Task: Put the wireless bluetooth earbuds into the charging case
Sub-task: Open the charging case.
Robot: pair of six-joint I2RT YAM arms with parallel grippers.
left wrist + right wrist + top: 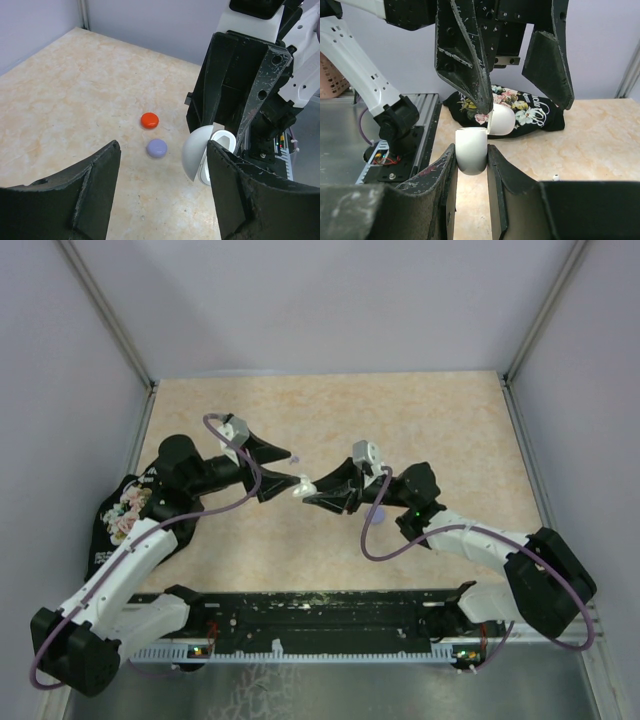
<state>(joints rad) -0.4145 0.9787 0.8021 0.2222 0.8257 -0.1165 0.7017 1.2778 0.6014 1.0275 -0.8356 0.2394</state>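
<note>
Right pincer [471, 150] is clenched on the base of the white case [471, 161], lifting it off the table [600, 140] so I can load it in the air. Its lid [501, 120] stands open. My left pincer [526, 104] is spread and empty, one tip at that lid, probably propping it. One tiny white earbud [555, 177] lies on the table, not yet inserted.
</note>
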